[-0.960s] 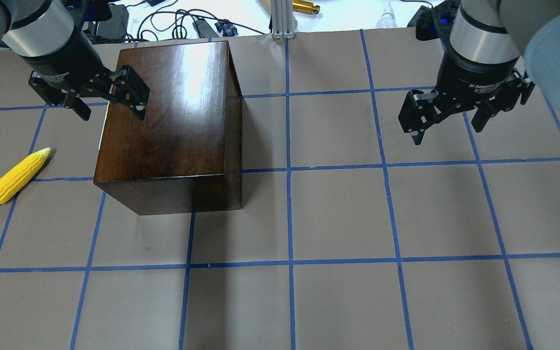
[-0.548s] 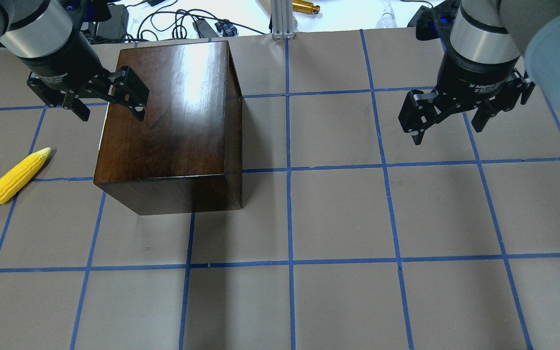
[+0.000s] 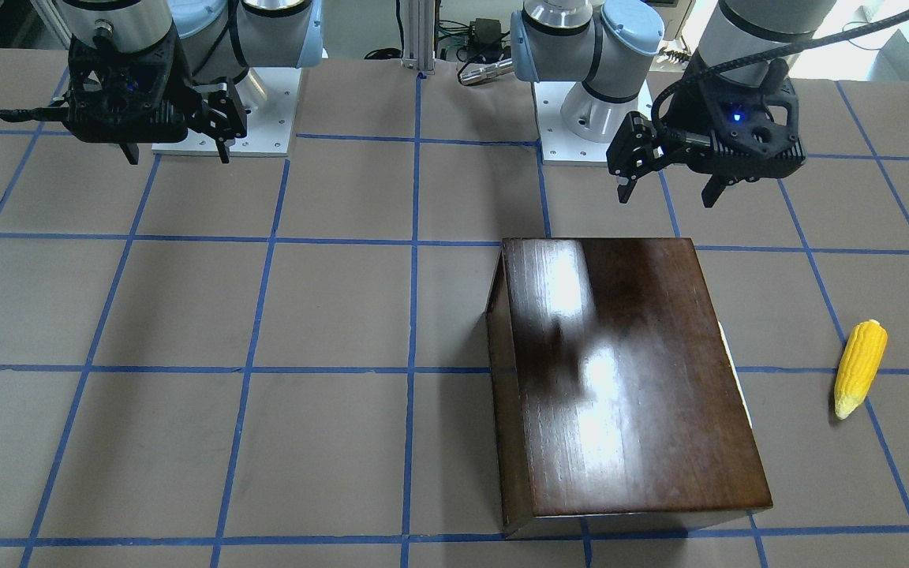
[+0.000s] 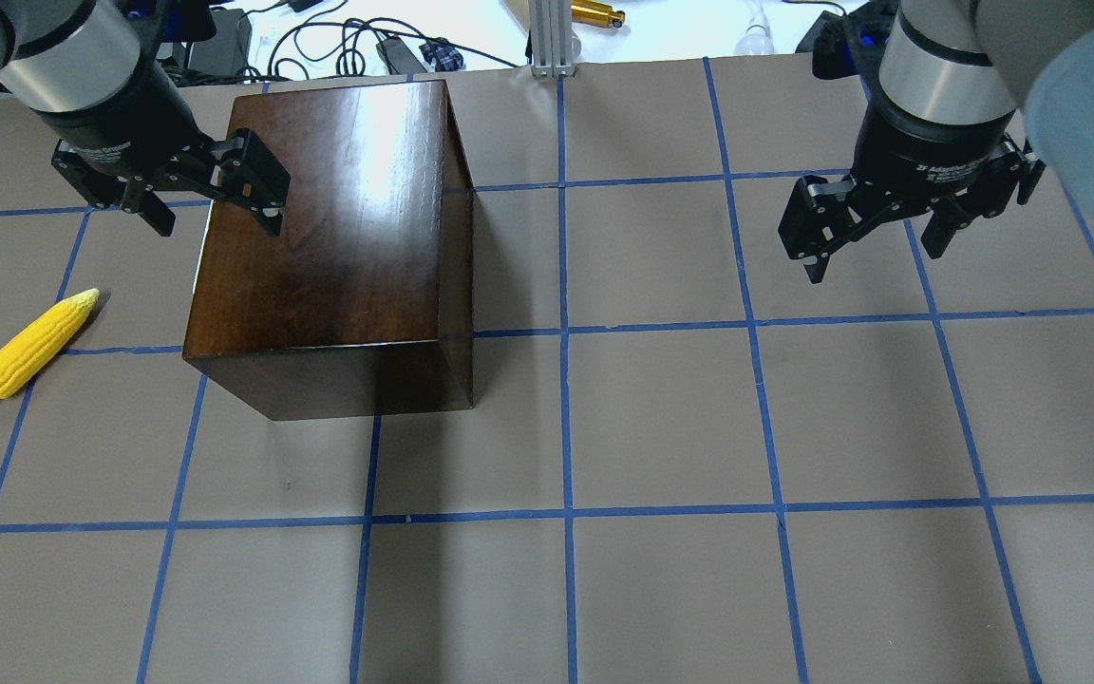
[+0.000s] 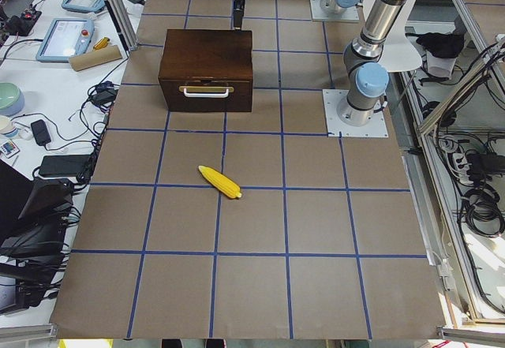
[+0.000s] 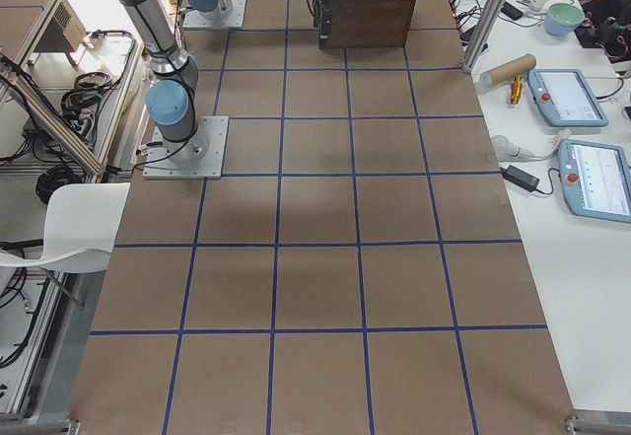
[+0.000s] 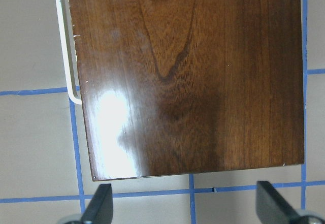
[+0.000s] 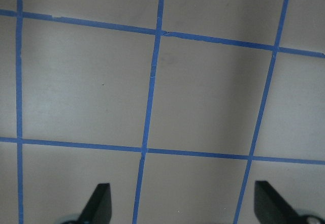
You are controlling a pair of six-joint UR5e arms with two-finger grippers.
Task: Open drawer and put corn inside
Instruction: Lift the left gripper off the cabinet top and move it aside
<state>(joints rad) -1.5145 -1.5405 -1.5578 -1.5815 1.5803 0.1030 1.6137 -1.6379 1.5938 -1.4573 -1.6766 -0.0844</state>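
Near the box's base-side edge, my left hand (image 4: 220, 226): fingers spread wide and holding nothing. It hangs high by the edge of the box (image 4: 338, 228) that faces my base.
Just changed: over the last second this hand has barely moved. The box, the corn and my other hand lie as they did.
What that means: I judge that the task proper has not begun, and the drawer comes first.
Drawer (image 5: 207, 95): shut, sitting flush in the box face that looks toward my left, with a pale handle (image 7: 63, 46) across it.
Corn (image 4: 34, 344): lying on the counter (image 4: 661, 418) to my left of the box, well apart from it. It is untouched and on the same side as the handle.
Right hand (image 4: 875, 261): also wide open and empty, hanging over bare counter well to my right of the box.
Hidden: the overhead view shows no drawer front at all. Only the view from my left end shows it, and small.
Thin glimpse: my left wrist view catches the handle only as a pale loop along the box's edge.
Hard to tell: whether my left hand is over the lid or just short of it, and how high it hangs. The seam between drawer and box is too fine to make out.
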